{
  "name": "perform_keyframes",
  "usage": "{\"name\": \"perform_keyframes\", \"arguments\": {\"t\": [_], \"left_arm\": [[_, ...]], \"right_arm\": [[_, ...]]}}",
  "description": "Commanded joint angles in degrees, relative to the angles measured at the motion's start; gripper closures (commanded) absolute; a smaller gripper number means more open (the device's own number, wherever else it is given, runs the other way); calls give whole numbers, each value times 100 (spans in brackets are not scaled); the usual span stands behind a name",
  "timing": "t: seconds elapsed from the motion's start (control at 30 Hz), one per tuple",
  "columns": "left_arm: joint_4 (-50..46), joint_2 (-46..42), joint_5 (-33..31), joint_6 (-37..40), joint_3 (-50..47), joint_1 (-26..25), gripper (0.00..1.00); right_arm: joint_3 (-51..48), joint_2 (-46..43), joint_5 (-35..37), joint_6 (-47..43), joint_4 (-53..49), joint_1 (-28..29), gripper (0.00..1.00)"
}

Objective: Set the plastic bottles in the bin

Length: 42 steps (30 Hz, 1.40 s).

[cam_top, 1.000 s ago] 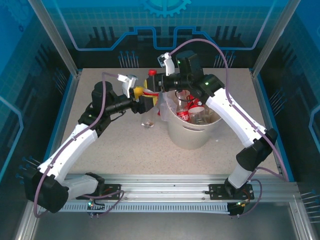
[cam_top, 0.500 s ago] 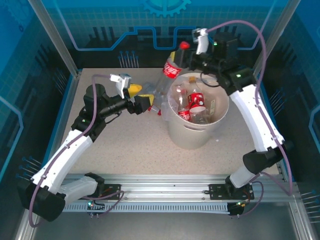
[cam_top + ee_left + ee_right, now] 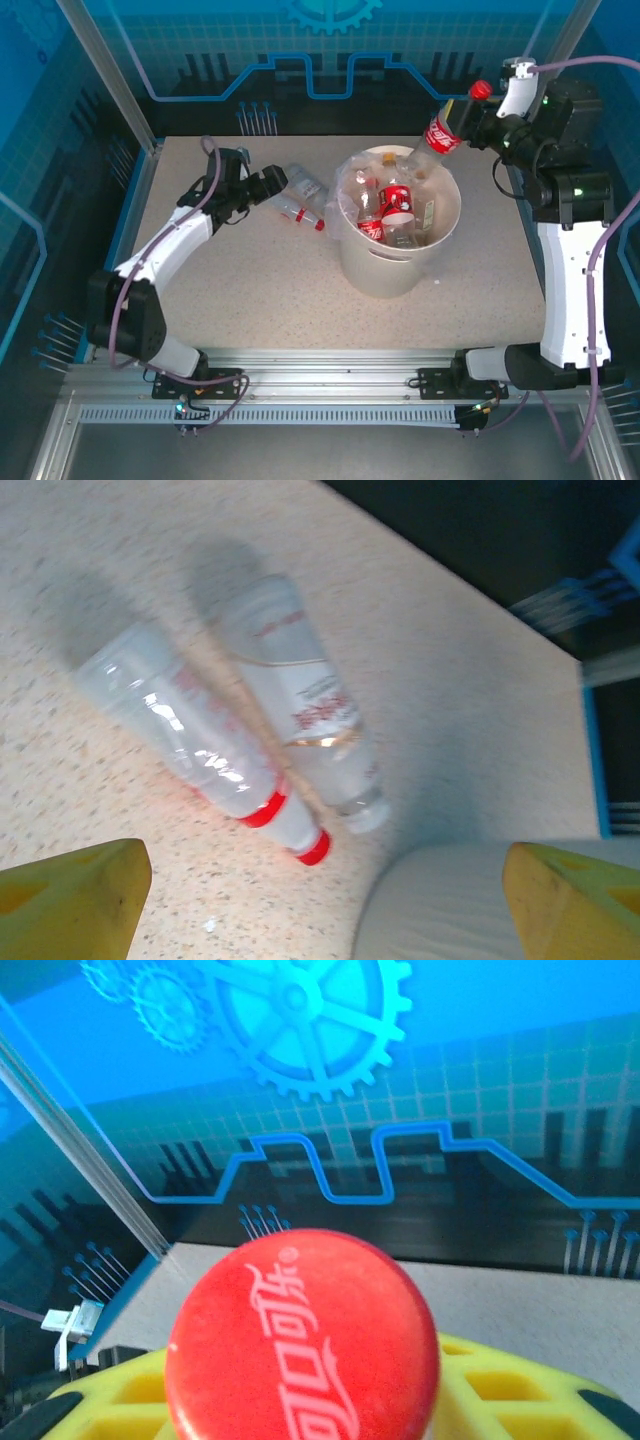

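The right gripper [image 3: 468, 118] clamped a red-labelled bottle [image 3: 443, 130] neck-up, its base slanting below the claw over the bin's [image 3: 372, 272] far rim, seemingly ready to drop. The left gripper [image 3: 277, 182], jaws spread, faced a red-capped bottle [image 3: 205, 742] and a paler bottle [image 3: 310, 715] lying just ahead.

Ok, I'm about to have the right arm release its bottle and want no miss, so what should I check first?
1. Right gripper shut on the held bottle near its cap: ok.
2. Held bottle's base above the bin opening: cannot tell, it hangs tilted near the far rim.
3. Bin upright, room inside: ok.
4. Left gripper open, apart from the bin's mouth: ok.
5. All bottles binned: not ok, a red-capped bottle and a second bottle lie left of the bin.
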Motion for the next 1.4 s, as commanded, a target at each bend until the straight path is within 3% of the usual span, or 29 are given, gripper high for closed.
{"name": "perform_keyframes", "arguments": {"t": [0.0, 0.27, 0.63, 1.17, 1.23, 1.37], "left_arm": [[-258, 321, -503, -773, 278, 1, 8], [-69, 1056, -525, -1416, 312, 1, 8], [9, 1867, -484, -1510, 763, -57, 8], [53, 2556, -577, -1692, 948, -95, 15], [53, 2629, -577, -1700, 969, -94, 16], [61, 2717, -585, -1695, 984, -95, 18]], "right_arm": [[-207, -46, 120, -282, -521, -119, 72], [-716, -212, 169, -486, -1091, -146, 72], [-1726, -367, -114, -409, -1218, -98, 72], [-2366, 213, 319, -458, -761, 802, 70], [-2373, 239, 359, -469, -737, 816, 65], [-2073, 196, 446, -567, -880, 836, 47]]}}
